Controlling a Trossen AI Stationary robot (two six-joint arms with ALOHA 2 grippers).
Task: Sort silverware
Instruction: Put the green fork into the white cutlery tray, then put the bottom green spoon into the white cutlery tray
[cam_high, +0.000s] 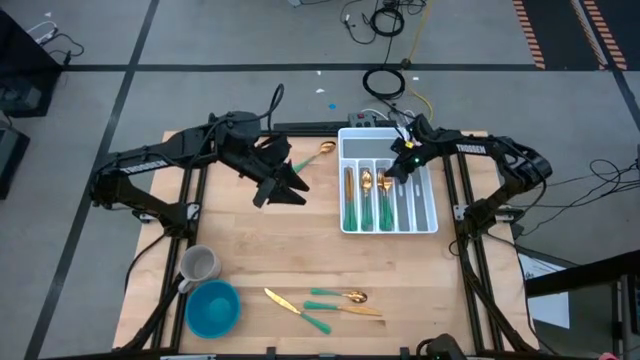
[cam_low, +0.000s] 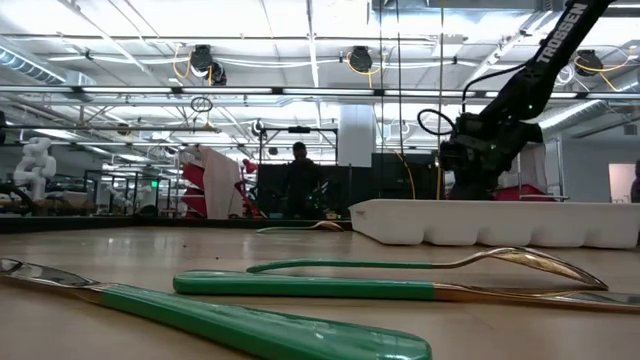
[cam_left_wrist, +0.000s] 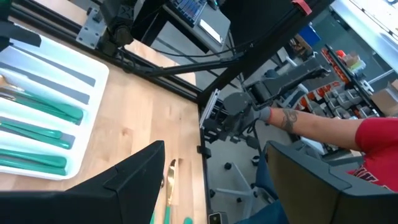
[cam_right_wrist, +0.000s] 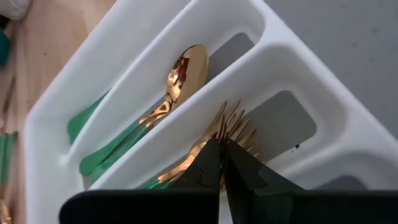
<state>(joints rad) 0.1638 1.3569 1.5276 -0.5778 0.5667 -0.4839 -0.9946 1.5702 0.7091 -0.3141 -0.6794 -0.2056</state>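
Note:
The white compartmented tray (cam_high: 388, 182) holds silverware with gold heads and teal handles: knives, spoons (cam_right_wrist: 177, 81) and forks (cam_right_wrist: 233, 121), each kind in its own slot. My right gripper (cam_right_wrist: 221, 149) is shut and points down into the fork slot, its tips at the forks' heads. My left gripper (cam_high: 280, 188) hangs open and raised above the bare wood left of the tray. One spoon (cam_high: 316, 153) lies by the tray's far left corner. A knife (cam_high: 285, 302), a spoon (cam_high: 342, 296) and a third piece (cam_high: 350, 311) lie near the front edge. My right gripper's shut fingertips (cam_right_wrist: 211, 163) come slanting down from the far right onto the gold heads of the forks (cam_right_wrist: 198, 155) lying in their slot. The fingers hide the spot, so I cannot tell whether they touch or pinch a fork.
A grey mug (cam_high: 200, 265) and a blue bowl (cam_high: 212, 308) stand at the near left. The tray's rightmost slots (cam_high: 420, 195) show bare grey bottoms. Beyond the table's right edge a person's arm in a red sleeve (cam_left_wrist: 323, 127) reaches toward other equipment.

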